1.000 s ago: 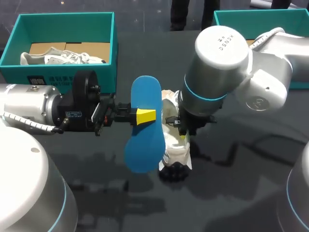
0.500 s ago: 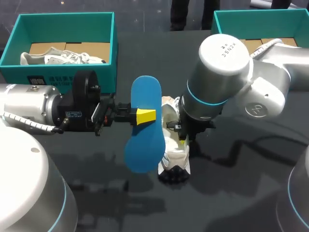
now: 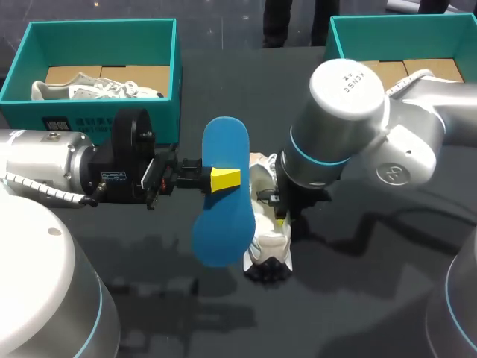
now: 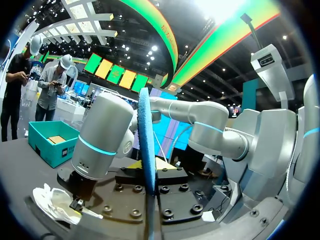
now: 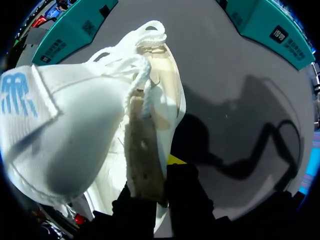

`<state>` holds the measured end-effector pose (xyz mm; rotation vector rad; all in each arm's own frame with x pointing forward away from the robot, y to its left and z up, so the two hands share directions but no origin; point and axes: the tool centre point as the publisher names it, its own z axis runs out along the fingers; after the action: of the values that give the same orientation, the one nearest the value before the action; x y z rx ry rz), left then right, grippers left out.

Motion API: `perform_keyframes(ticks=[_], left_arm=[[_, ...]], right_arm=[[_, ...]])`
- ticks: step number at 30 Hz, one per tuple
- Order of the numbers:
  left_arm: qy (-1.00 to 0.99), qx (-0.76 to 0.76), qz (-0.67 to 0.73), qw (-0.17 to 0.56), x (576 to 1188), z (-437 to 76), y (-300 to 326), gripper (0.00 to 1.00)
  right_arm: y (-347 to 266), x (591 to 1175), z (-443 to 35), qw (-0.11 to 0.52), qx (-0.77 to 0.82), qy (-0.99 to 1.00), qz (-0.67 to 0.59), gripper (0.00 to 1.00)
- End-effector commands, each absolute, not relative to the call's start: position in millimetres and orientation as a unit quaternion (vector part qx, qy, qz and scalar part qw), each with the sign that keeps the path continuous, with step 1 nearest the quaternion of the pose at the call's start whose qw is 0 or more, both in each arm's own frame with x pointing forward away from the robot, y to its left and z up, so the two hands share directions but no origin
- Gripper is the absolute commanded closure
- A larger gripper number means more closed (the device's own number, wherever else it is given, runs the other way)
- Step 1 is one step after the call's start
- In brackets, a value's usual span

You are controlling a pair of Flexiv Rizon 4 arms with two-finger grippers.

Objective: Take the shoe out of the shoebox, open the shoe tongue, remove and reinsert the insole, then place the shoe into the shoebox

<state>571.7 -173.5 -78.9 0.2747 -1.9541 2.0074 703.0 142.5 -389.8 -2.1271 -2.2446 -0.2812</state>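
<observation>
Pinched in the left tool (image 3: 220, 179), the blue foam insole (image 3: 222, 224) is held alongside the white shoe (image 3: 272, 237), itself pinched by the right tool (image 3: 281, 219).

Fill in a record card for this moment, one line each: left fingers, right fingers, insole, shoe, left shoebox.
Left fingers: shut on the insole
Right fingers: shut on the shoe's side wall
Insole: blue, outside the shoe
Shoe: white, on the table, outside both boxes
Left shoebox: teal, holds another white shoe

Dark table (image 3: 358, 298), white shoe (image 3: 270, 237) near its middle, teal shoebox (image 3: 97, 27) far left, second teal box (image 3: 417, 26) far right
</observation>
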Motion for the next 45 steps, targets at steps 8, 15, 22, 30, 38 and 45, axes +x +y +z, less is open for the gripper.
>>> perform_keyframes(ticks=[8,15,22,30,38,45], left_arm=[[-0.684,0.097,0.704,0.161,569.7,-80.1,-174.4,1.0],[-0.684,0.097,0.704,0.161,569.7,-80.1,-174.4,1.0],[-0.684,0.097,0.704,0.161,569.7,-80.1,-174.4,1.0],[-0.684,0.097,0.704,0.161,569.7,-80.1,-174.4,1.0],[-0.684,0.097,0.704,0.161,569.7,-80.1,-174.4,1.0],[-0.684,0.097,0.704,0.161,569.7,-80.1,-174.4,1.0]], right_arm=[[138.0,700.5,-401.9,0.033,-0.685,-0.721,-0.097,1.0],[136.5,699.3,-400.4,0.041,-0.686,-0.719,-0.104,0.51],[132.8,697.8,-382.0,0.056,-0.681,-0.719,-0.123,0.0],[123.9,694.6,-348.6,0.094,-0.666,-0.722,-0.162,0.0],[118.5,695.1,-336.5,0.112,-0.663,-0.719,-0.176,0.0],[117.8,696.8,-332.9,0.121,-0.663,-0.714,-0.188,0.0]])
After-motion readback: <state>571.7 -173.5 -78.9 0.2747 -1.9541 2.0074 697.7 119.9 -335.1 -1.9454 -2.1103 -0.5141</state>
